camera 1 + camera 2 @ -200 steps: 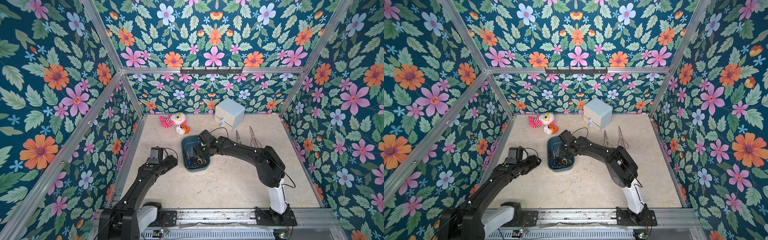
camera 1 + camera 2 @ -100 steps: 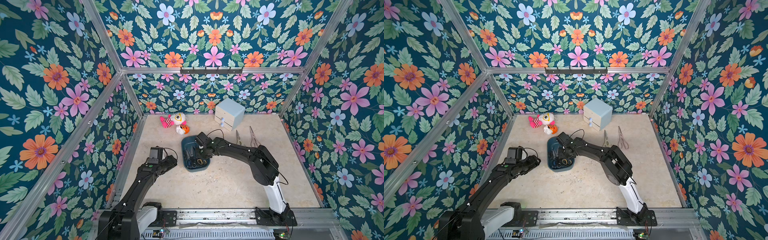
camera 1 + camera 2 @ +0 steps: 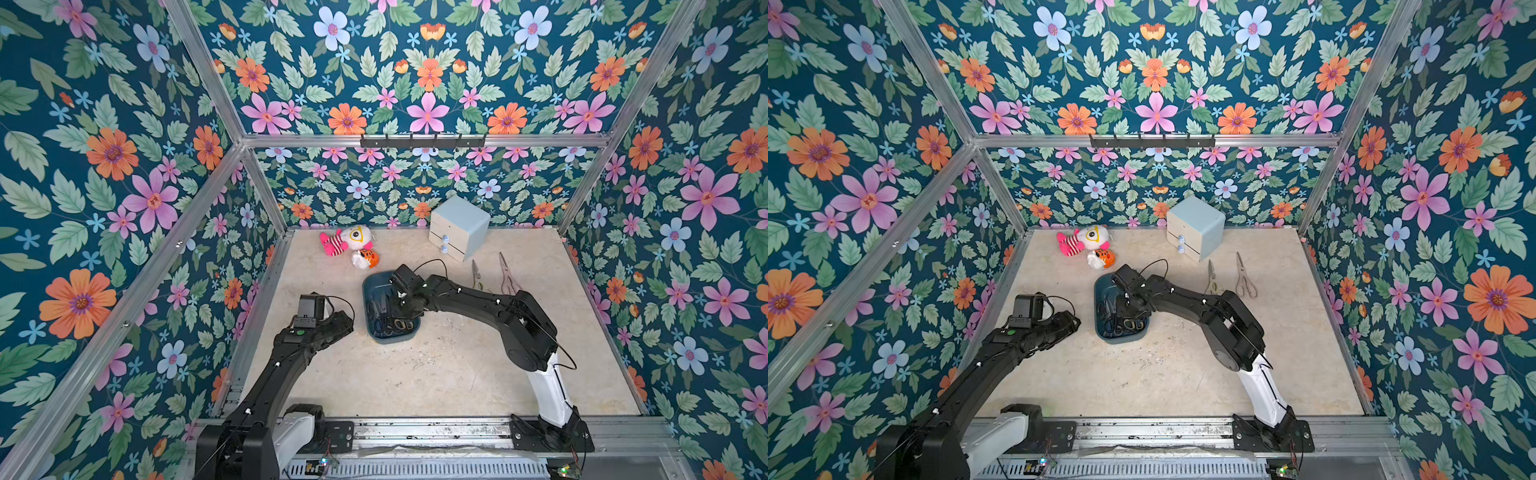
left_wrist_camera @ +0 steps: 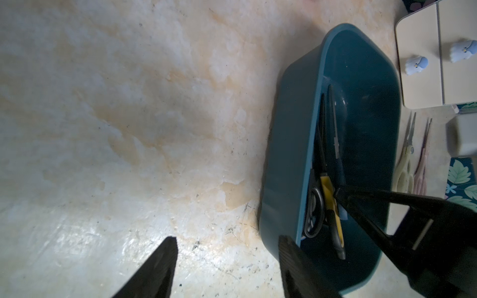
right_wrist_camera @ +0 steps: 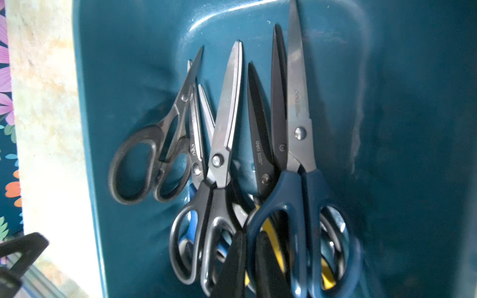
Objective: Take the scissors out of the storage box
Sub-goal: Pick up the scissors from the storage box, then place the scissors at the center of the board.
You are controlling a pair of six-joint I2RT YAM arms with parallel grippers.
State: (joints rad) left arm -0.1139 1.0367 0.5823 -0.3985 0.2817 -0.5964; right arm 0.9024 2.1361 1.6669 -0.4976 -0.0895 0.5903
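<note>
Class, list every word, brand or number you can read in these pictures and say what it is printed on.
"deli" on the black blade in the storage box; smaller print beside it is unreadable.
Marks on the long steel blade and the small pair's blade: too blurred to read.
Nothing else legible.

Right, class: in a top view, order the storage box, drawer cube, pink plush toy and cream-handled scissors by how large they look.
1. storage box and drawer cube: they look alike, and the cube stands farther back, so unranked.
2. pink plush toy.
3. cream-handled scissors, thin and smallest.
</note>
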